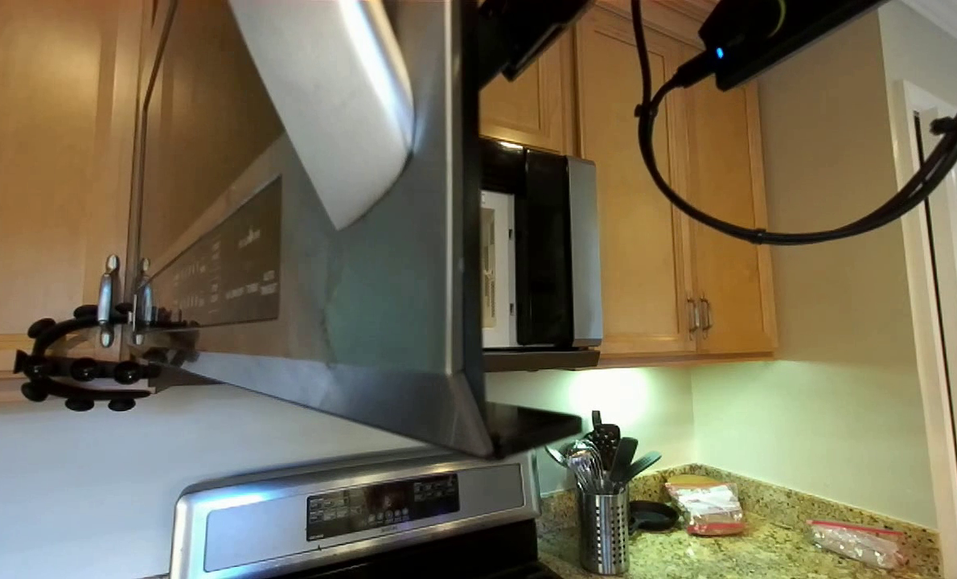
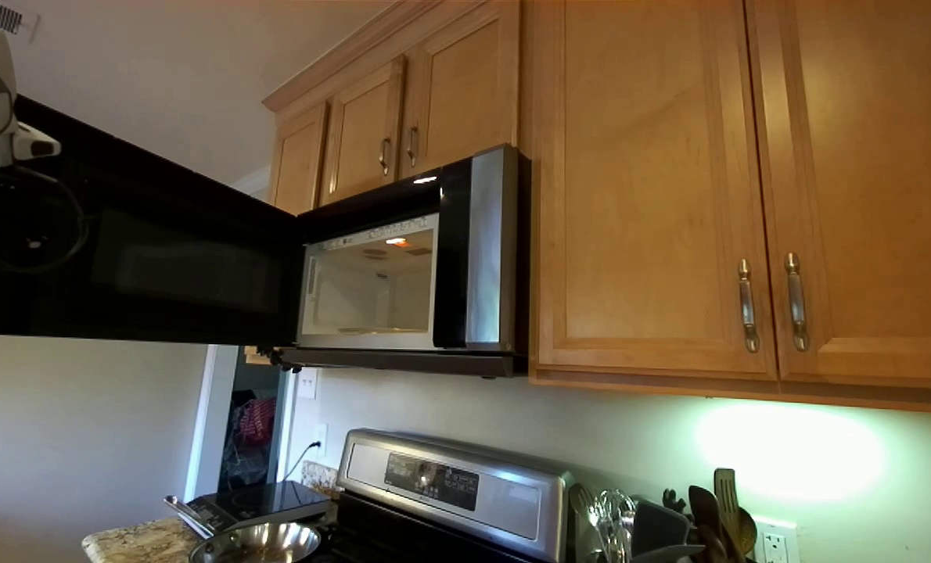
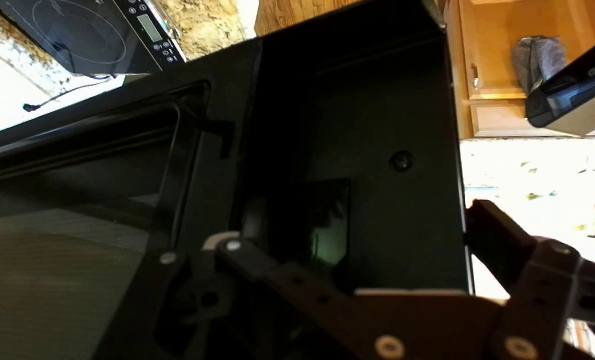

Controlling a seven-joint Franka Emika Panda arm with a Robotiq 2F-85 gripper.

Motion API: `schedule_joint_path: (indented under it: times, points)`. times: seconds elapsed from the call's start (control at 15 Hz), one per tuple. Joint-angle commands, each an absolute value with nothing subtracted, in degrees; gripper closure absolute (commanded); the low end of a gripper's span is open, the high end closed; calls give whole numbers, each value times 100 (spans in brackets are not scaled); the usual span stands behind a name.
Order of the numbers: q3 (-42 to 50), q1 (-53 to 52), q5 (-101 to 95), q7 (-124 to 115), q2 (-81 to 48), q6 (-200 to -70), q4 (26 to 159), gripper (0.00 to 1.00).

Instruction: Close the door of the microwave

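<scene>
Kitchen, pale wall (image 1: pixel 832 386). Granite surface (image 1: pixel 768 556), lower right in an exterior view: one utensil holder (image 1: pixel 605 537), two plastic bags (image 1: pixel 708 511). One microwave (image 2: pixel 487 258), centre in an exterior view; its one door (image 2: pixel 184 270), left, stands open. Tool (image 3: pixel 357 227), wrist view, bottom: spread.

Our microwave (image 2: pixel 454 266) sits above the stove (image 2: pixel 512 508), its door (image 2: pixel 188 262) standing open.
In an exterior view we see the door reaching left from the microwave, upper cabinets (image 2: pixel 465 94) above that, side cabinets (image 2: pixel 661 203) to its right, and, at lower left, a frying pan (image 2: pixel 262 541) before a portable cooktop (image 2: pixel 270 500) on the worktop (image 2: pixel 133 542). In an exterior view we find a utensil holder (image 1: pixel 605 532) right of the stove, two bags (image 1: pixel 705 508) farther right on the worktop, and the door before the microwave, hiding part of it.
</scene>
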State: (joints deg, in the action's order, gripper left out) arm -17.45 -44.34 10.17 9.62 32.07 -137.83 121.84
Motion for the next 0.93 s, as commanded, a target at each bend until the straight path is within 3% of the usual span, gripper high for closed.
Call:
schedule_joint_path:
  times: [0.0, 0.87]
  points:
    - [-1817, -3940, 667, 608, 3393, -13359, 12157, 0]
    - [-1855, -3161, 811, 532, 3688, -12305, 12057, 0]
